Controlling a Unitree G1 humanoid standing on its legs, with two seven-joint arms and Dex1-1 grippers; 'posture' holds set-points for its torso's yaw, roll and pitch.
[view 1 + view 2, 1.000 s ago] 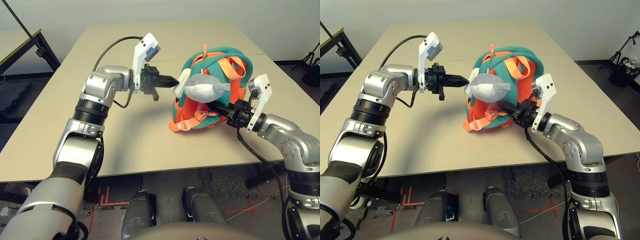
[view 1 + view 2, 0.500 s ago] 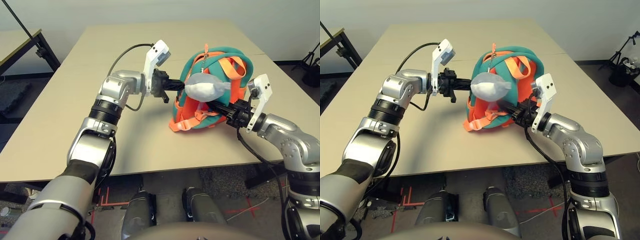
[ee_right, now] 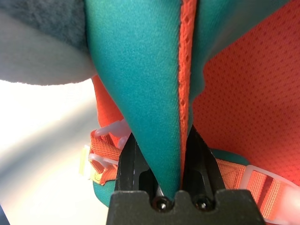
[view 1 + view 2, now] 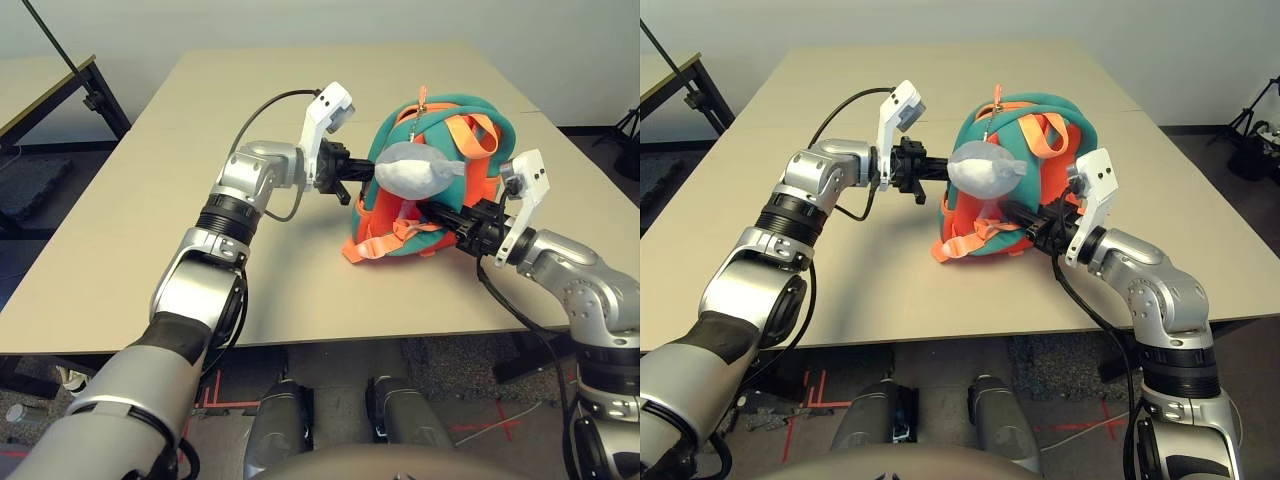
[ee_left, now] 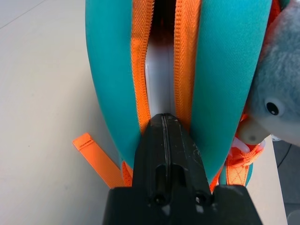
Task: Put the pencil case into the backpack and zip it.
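- Two arms reach the backpack (image 4: 490,187) on the worktop (image 4: 300,290); my left gripper (image 5: 164,116) is the nearer to the pencil case (image 5: 159,79).
- The case, a pale strip inside the unzipped opening, lies straight ahead of my left jaws, between the orange zipper edges (image 5: 140,61).
- Its visible edge runs lengthwise with the slit, so I judge its long axis follows my line of reach; its far end is in shadow.
- My left jaws are closed, gripping nothing, tips at the case's near edge; I cannot tell whether they touch it.
- My right gripper (image 4: 428,208) has its jaws closed on a teal fold of the backpack, below the plush whale (image 4: 415,172).
- Next, I would open my left jaws and draw back out of the slit; veering sideways could snag an edge.
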